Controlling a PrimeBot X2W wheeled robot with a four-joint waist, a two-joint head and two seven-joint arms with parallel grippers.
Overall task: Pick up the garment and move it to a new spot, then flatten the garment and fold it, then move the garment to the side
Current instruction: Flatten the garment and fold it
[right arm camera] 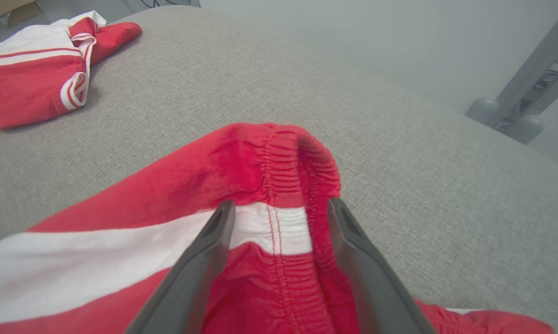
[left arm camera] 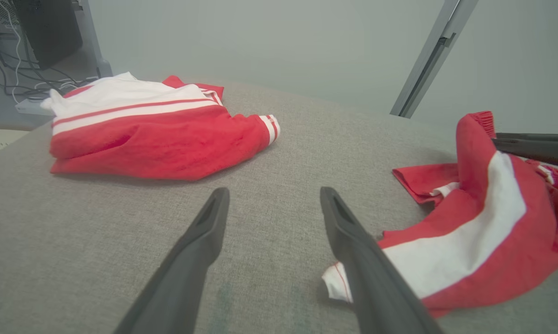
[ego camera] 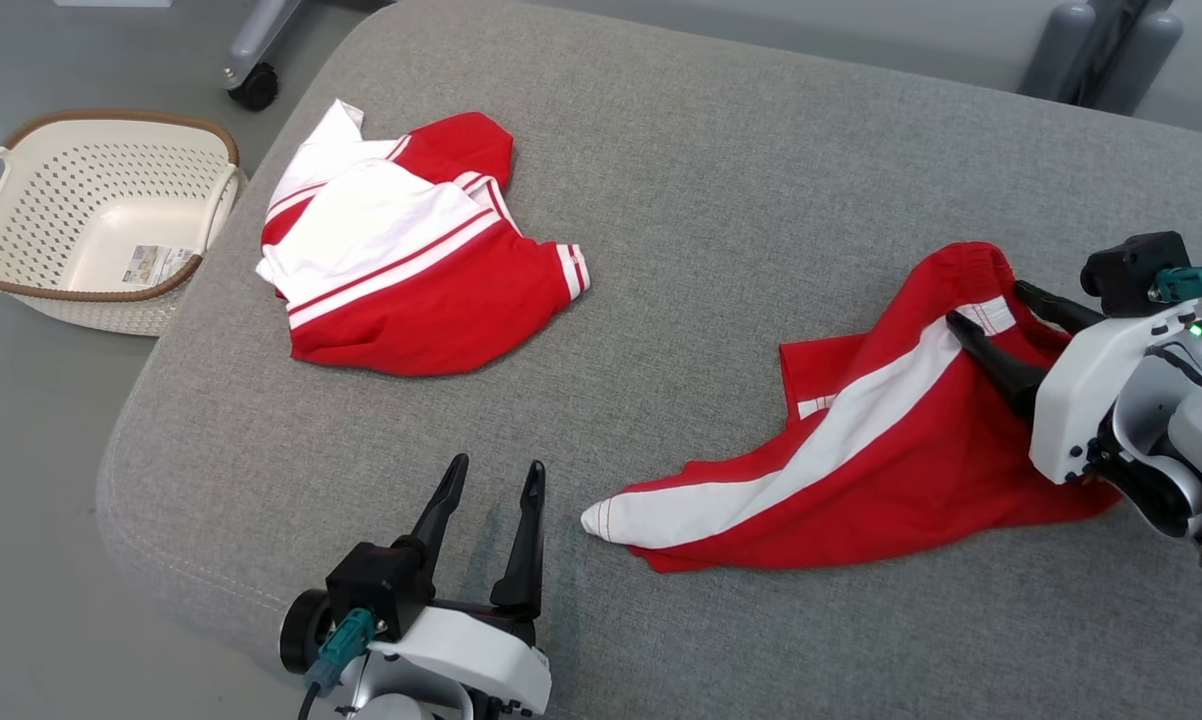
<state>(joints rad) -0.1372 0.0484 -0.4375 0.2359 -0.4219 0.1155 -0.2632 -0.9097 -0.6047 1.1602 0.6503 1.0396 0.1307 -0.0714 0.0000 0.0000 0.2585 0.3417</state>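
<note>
Garment (ego camera: 861, 440) lies crumpled under the right gripper (ego camera: 985, 303), whose jaws stand wide and grip nothing yet.
The elastic waistband (right arm camera: 283, 157) rises as a ridge just in front of the two spread fingers. For a good pick they should, I think, go a little lower and close on both layers of this ridge, not only on the top fold. Further away the cloth runs toward the left gripper (ego camera: 497, 463), also wide and holding nothing, and the white leg end (left arm camera: 337, 283) is just beside its right finger. Taking this end too would avoid dragging. Well beyond both grippers lie another red and white garment (ego camera: 401, 260) and a basket (ego camera: 21, 290).
</note>
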